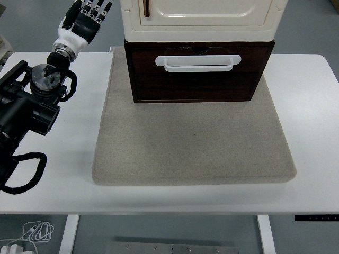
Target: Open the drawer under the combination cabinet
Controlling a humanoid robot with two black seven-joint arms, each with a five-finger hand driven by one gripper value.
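A cream cabinet [201, 18] stands on a dark brown wooden drawer unit [198, 74] at the back of a grey mat [190, 143]. The drawer front carries a wide white handle [198, 62] and looks closed flush. My left hand [87, 15] is raised at the upper left, beside the cabinet's left side, well left of the handle, fingers relaxed and spread with nothing in them. Its black arm [32, 100] comes in from the left edge. The right arm is out of view.
The white table [312, 132] extends on both sides of the mat. A black cable loop [24, 172] hangs by the arm at the lower left. White cords [32, 233] lie on the floor below the table's near edge.
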